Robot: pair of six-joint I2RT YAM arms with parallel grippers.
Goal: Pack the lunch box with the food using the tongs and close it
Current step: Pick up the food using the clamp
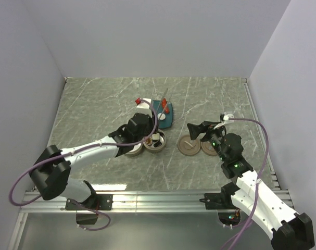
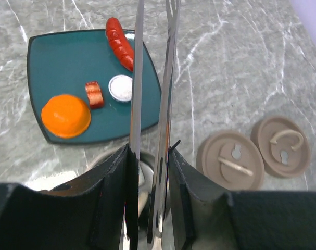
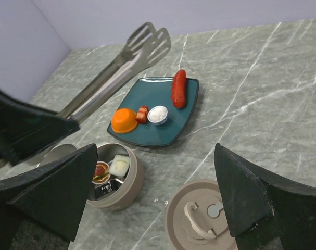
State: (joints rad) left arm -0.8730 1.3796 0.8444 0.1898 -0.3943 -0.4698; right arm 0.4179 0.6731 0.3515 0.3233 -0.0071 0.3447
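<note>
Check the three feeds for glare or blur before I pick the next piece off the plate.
Top external: sharp, with a bright glare strip along the table at its near edge. Left wrist: plate and food crisp; the tongs glint. Right wrist: its own fingers are dark, soft-edged masses.

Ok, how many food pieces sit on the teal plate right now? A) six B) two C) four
C: the teal plate carries four pieces, an orange ball, a small red-brown piece, a white roll and a red sausage.
</note>
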